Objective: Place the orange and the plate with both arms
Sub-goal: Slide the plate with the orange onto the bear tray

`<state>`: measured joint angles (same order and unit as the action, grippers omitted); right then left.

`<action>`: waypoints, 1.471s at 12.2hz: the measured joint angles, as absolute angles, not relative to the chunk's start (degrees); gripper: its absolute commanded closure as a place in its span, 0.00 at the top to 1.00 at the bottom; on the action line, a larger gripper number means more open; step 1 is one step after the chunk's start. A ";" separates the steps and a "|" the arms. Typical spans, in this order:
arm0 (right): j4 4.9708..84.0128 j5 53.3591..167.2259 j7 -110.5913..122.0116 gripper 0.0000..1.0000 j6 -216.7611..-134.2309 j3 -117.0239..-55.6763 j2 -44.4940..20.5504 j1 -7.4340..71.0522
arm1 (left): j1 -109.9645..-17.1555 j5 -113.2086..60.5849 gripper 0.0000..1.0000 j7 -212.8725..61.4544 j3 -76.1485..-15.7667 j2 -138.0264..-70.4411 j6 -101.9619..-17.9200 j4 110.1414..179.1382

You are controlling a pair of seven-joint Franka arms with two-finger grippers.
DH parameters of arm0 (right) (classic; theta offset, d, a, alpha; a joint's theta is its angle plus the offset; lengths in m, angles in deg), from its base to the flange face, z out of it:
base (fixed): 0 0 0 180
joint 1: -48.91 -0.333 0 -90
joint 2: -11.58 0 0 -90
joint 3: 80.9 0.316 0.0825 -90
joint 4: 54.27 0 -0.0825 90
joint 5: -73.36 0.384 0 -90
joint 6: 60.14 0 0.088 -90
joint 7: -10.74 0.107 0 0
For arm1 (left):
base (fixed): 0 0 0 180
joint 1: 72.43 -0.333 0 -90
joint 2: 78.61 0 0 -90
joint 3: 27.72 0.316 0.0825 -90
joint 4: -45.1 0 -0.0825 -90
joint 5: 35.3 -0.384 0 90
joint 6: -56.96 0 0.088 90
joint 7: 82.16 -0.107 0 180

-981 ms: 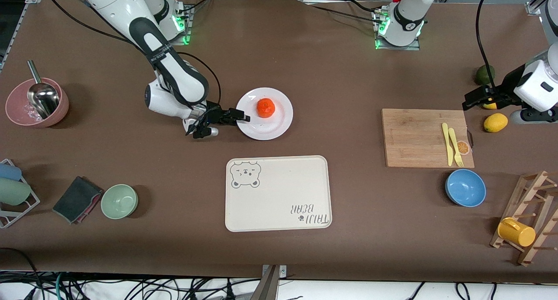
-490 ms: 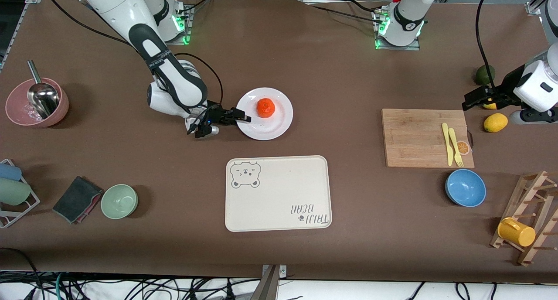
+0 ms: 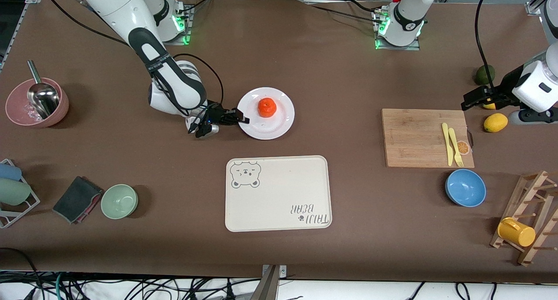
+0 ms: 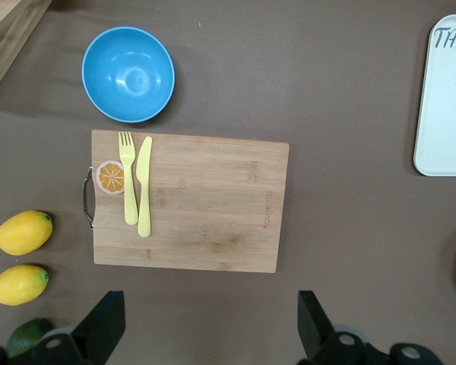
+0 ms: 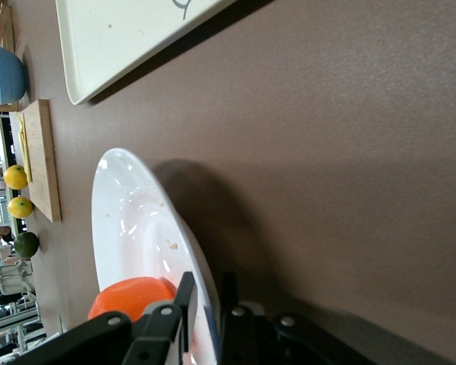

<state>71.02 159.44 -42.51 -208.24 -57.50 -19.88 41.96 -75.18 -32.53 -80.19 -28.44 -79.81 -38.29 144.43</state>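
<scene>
The white plate lies in the middle of the table with the orange on it. My right gripper is low at the plate's edge toward the right arm's end, closing on the rim. In the right wrist view one finger is over the plate and one under it, with the orange just past my gripper. My left gripper waits open and empty over the table by the lemons; in its wrist view my left gripper has nothing between its fingers.
A cream bear-print tray lies nearer the front camera than the plate. A cutting board with yellow fork and knife, a blue bowl, lemons and an avocado are toward the left arm's end. A green bowl and pink bowl are at the right arm's end.
The plate with the orange has shifted slightly toward the left arm's end, with my right gripper at its rim. The right arm's elbow has moved a little. The left arm stays still.
</scene>
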 measured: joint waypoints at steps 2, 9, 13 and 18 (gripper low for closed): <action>70.95 159.63 -43.14 0.00 -207.87 -57.32 -19.50 42.03 | -75.17 -32.53 1.00 -80.19 -28.45 -79.81 -38.29 144.43; 65.80 159.63 -43.32 0.00 -208.19 -58.12 -19.51 42.20 | -75.04 -32.53 1.00 -80.19 -28.62 -79.92 -38.29 144.43; 58.55 159.49 -41.11 0.00 -208.00 -59.14 -20.59 42.33 | -75.04 -32.53 1.00 -80.19 -28.62 -79.92 -38.29 144.43; 42.48 154.24 -33.26 0.00 -207.98 -60.48 -31.62 42.43 | -75.04 -32.53 1.00 -80.19 -28.62 -79.94 -38.29 144.43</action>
